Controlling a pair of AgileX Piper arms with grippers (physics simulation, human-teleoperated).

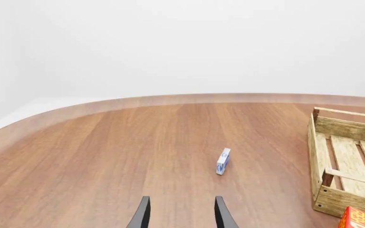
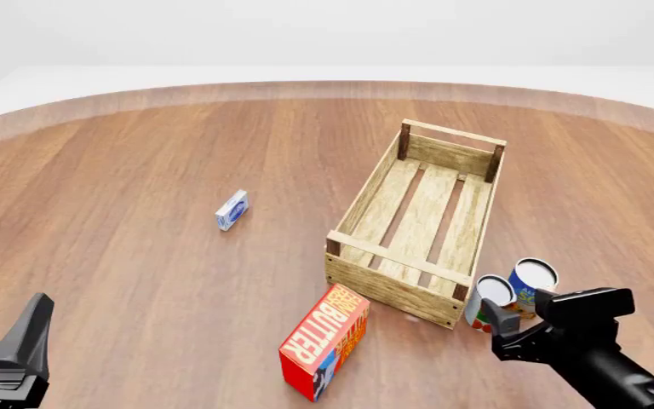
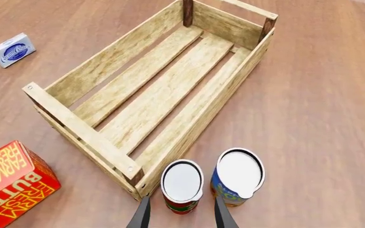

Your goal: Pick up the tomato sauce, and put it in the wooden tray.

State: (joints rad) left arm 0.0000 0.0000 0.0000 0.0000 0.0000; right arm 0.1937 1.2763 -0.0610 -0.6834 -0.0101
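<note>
Surface (image 2: 134, 256): wood. Wooden tray (image 2: 356, 277): holds nothing. Butter box (image 2: 324, 342): by its near corner. Tomato sauce (image 3: 182, 186): upright beside tray's corner, near blue can (image 3: 237, 176), between right fingers (image 3: 143, 213), spread, gripping nothing. Left fingers (image 1: 142, 213): spread, unladen.

The right gripper (image 3: 182, 214) hangs with its two dark fingers spread, and the tomato sauce (image 3: 182, 186) stands upright just ahead of the gap between them. Near that can, off toward one finger, is a blue-labelled can (image 3: 238, 176). Beyond both lies the wooden tray (image 3: 163, 90). A butter box (image 3: 8, 187) sits off to the other side, and a small blue-and-white box (image 3: 11, 50) farther away.
</note>
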